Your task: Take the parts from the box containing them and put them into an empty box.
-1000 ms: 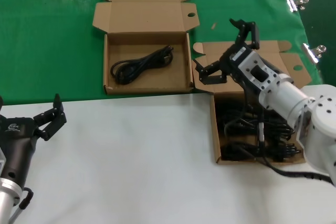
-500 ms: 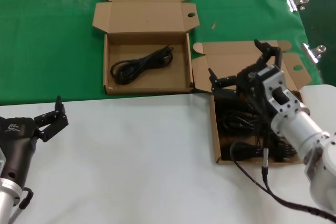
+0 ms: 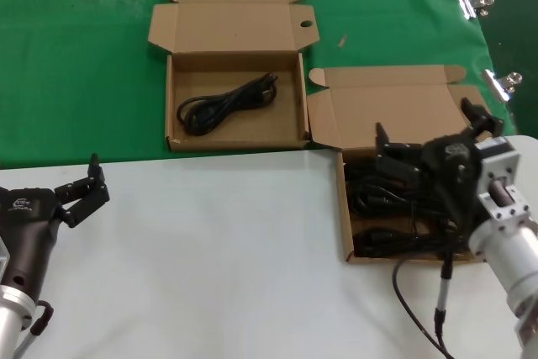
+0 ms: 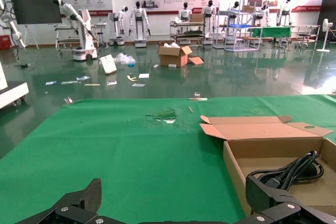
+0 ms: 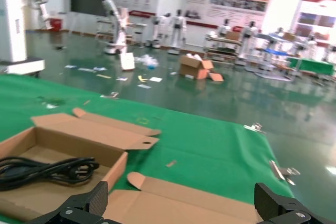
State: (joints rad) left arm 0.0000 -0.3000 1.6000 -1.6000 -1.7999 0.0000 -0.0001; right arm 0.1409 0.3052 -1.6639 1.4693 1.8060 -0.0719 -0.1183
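Left gripper (image 3: 84,191) parked lower left, jaws open. One cord (image 3: 225,103) sits in upper-centre box (image 3: 172,107). Right gripper (image 3: 433,145) spread wide over right box (image 3: 345,224) full of cords (image 3: 395,237). Watch it: tangled pile, you could snag two.

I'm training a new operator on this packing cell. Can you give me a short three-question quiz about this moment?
1. True or false: the far box holds one power cord.
2. Which gripper is over the near box of cords: A left, B right?
3. Fill in: both grippers' fingers are ____.

Key:
1. True.
2. B: the right gripper is above it; the left gripper waits over the white table.
3. Open.
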